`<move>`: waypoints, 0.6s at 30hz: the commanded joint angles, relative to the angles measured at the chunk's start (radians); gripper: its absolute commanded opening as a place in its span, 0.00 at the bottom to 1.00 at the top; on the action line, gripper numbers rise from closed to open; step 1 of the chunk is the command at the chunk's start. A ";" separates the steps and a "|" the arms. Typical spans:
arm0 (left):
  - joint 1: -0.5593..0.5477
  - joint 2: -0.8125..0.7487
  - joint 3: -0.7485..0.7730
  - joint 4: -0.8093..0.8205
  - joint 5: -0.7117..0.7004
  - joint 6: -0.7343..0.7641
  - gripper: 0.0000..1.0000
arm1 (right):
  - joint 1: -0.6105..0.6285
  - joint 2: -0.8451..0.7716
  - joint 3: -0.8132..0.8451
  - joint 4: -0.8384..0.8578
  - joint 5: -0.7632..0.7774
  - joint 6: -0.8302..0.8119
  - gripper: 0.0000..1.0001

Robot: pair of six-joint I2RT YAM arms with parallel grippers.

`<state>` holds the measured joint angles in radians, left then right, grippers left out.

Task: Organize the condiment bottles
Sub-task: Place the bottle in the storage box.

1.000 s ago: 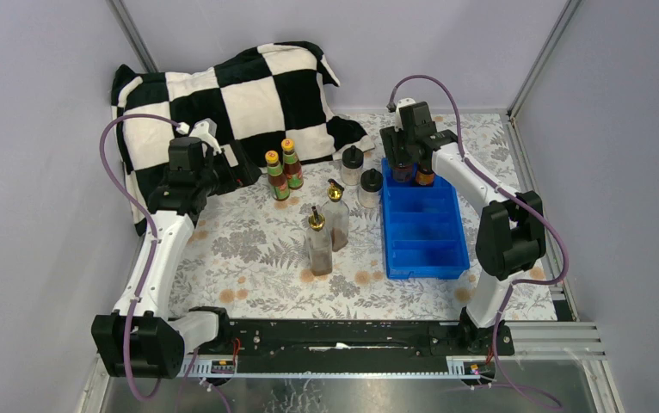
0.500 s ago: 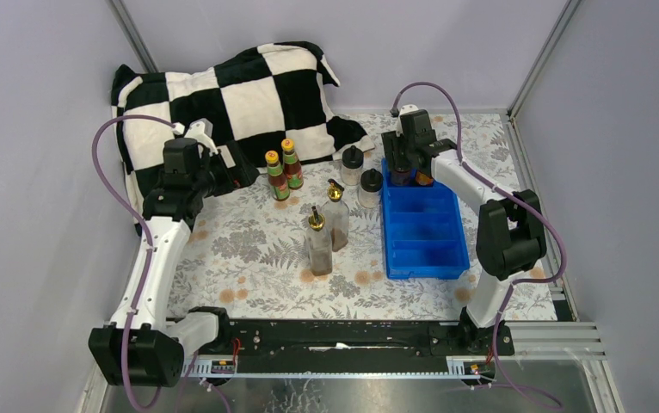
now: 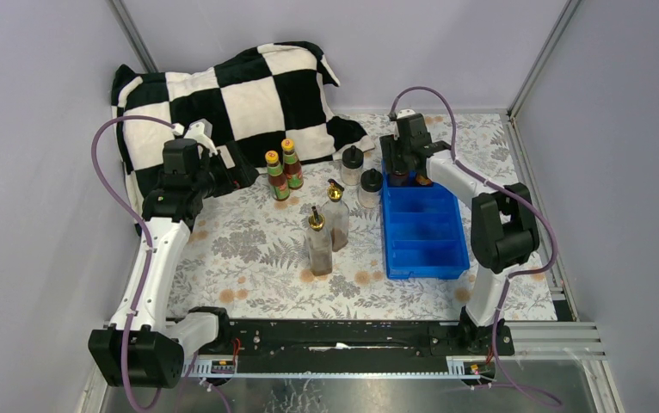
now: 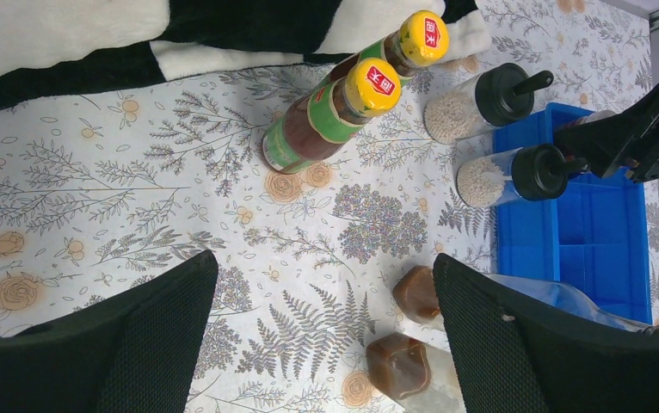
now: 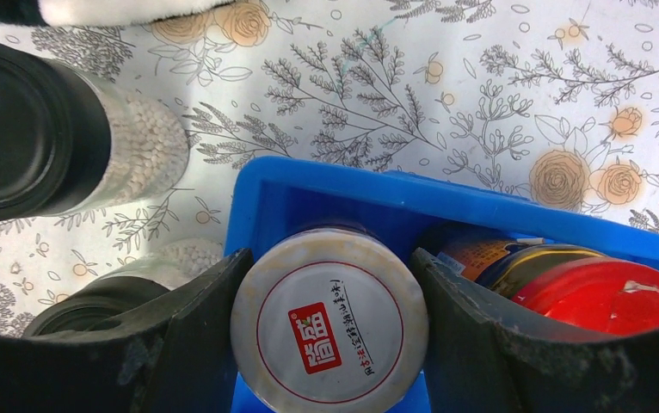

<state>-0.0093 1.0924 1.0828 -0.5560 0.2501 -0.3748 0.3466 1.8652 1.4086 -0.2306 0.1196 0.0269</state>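
My right gripper is shut on the white-lidded jar and holds it in the far compartment of the blue tray, beside the red-lidded jar. My left gripper is open and empty above the table at the left. Two yellow-capped sauce bottles stand by the blanket. Two black-capped shakers stand left of the tray. Two gold-spouted bottles stand mid-table.
A black-and-white checkered blanket lies at the far left, close behind my left gripper. The blue tray has three empty nearer compartments. Grey walls enclose the table on three sides.
My right gripper has moved a little lower with the white-lidded jar into the tray's far compartment. My left arm has shifted slightly to the left.
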 commanded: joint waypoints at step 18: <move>0.006 -0.014 0.021 -0.007 -0.006 0.000 0.99 | -0.002 0.001 0.068 0.022 0.073 0.018 0.82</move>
<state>-0.0093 1.0927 1.0828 -0.5560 0.2501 -0.3748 0.3466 1.8889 1.4292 -0.2287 0.1726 0.0372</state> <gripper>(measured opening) 0.987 0.810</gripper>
